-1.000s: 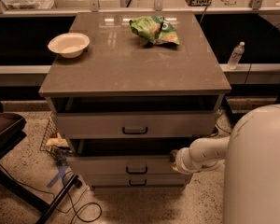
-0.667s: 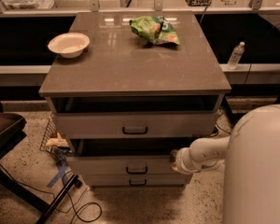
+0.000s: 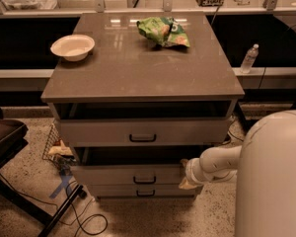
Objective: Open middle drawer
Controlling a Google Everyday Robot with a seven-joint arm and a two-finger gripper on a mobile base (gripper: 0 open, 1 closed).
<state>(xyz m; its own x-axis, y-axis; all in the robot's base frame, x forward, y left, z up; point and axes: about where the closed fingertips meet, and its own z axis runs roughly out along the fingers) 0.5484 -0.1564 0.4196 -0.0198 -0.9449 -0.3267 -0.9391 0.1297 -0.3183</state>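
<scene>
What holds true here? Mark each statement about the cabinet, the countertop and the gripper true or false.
1. A white bowl sits on the countertop. True.
2. The green snack bag lies inside the top drawer. False: it lies on the countertop, near the back.
3. The gripper is at the right end of the middle drawer front. True.
4. The water bottle stands beside the bowl. False: it stands on the ledge to the right of the cabinet.
5. The top drawer is fully shut. False: it is pulled out.
</scene>
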